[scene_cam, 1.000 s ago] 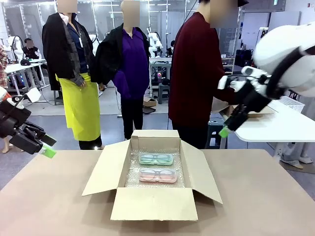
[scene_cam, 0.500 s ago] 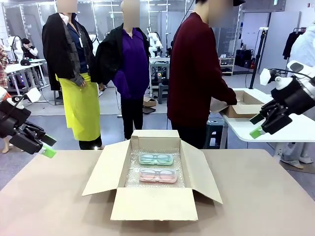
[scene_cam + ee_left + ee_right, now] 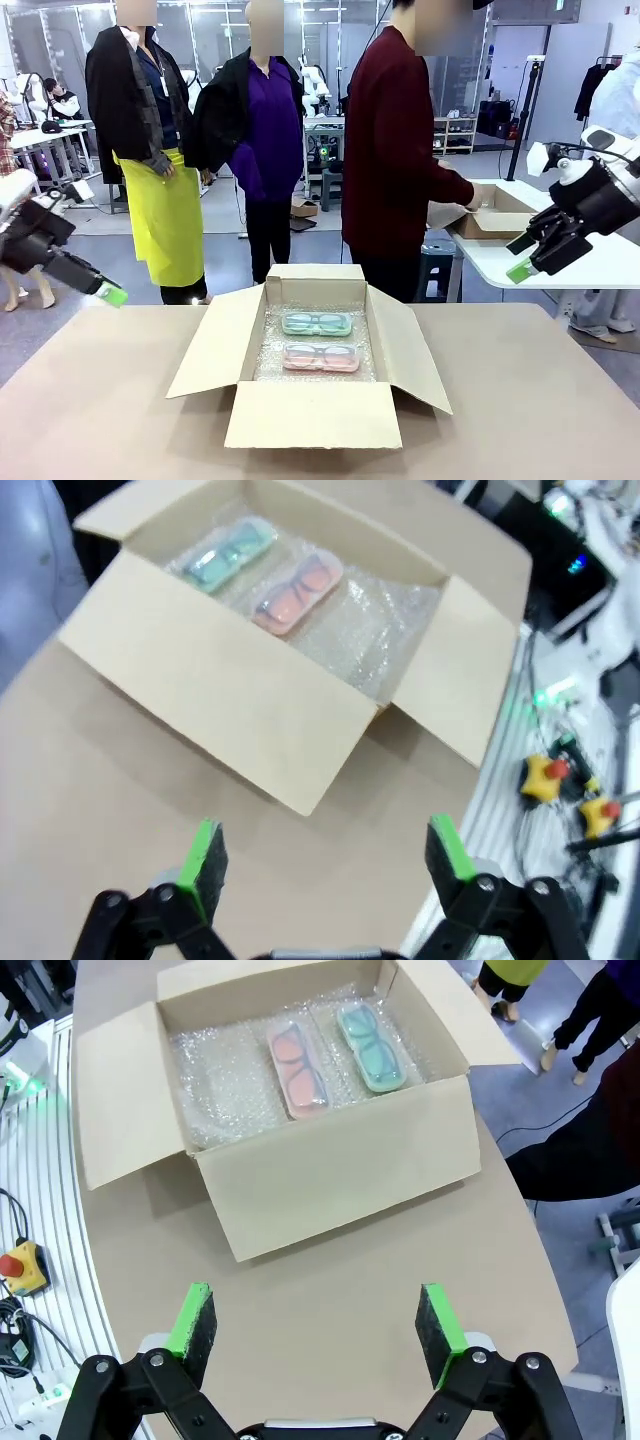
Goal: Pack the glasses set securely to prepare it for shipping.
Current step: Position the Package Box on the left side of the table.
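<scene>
Two cases are in: mint-green case (image 3: 316, 324) and pink case (image 3: 320, 357) lie side by side on bubble wrap (image 3: 215, 1080) inside the box (image 3: 330, 1175). Remaining: flaps (image 3: 210, 345) open and unsealed, top padding seemingly absent. Left end effector (image 3: 323, 830) and right end effector (image 3: 313, 1300) are spread, empty, above the surface (image 3: 330, 1250).

The box (image 3: 310, 415) is matt brown cardboard. Its bubble wrap lining (image 3: 215, 1085) is clear, shiny plastic. The mint-green case (image 3: 316, 323) and the pink case (image 3: 320, 356) look smooth translucent plastic.
</scene>
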### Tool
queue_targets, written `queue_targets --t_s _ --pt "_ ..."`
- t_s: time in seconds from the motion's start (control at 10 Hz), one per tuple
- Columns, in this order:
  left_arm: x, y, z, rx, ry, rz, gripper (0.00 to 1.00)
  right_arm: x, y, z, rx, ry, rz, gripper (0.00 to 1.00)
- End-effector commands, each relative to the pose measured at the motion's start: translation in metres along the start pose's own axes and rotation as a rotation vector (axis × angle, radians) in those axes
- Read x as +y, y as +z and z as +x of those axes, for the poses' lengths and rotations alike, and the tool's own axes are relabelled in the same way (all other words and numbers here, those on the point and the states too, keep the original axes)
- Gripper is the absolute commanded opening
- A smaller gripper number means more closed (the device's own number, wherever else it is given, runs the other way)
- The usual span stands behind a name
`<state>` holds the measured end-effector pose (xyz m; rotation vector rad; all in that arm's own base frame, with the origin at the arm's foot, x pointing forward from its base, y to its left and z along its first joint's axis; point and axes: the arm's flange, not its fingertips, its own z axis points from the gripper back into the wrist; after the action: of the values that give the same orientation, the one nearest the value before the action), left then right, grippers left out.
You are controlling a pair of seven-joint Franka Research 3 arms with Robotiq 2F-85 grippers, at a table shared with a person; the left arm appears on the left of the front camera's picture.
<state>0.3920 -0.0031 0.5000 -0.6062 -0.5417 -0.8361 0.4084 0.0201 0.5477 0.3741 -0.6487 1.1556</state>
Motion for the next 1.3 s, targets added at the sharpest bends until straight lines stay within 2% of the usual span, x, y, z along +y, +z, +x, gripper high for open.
queue_targets --t_s 0.0,0.4,0.7,0.9,1.2 --pt "0.041 -0.004 0.026 -0.048 0.199 -0.075 1.0 0.0 0.0 0.005 0.002 -0.026 -0.012 1.0" --pt "0.125 -0.033 0.017 -0.083 0.427 -0.292 1.0 0.0 0.0 0.005 0.002 -0.026 -0.012 1.0" --pt "0.162 -0.057 -0.007 -0.125 0.591 -0.401 1.0 0.0 0.0 0.005 0.002 -0.026 -0.012 1.0" --pt "0.182 -0.088 -0.025 -0.194 0.725 -0.412 1.0 0.0 0.0 0.005 0.002 -0.026 -0.012 1.0" --pt "0.201 -0.135 -0.056 -0.166 0.9 -0.4 1.0 0.0 0.0 0.005 0.002 -0.026 -0.012 1.0"
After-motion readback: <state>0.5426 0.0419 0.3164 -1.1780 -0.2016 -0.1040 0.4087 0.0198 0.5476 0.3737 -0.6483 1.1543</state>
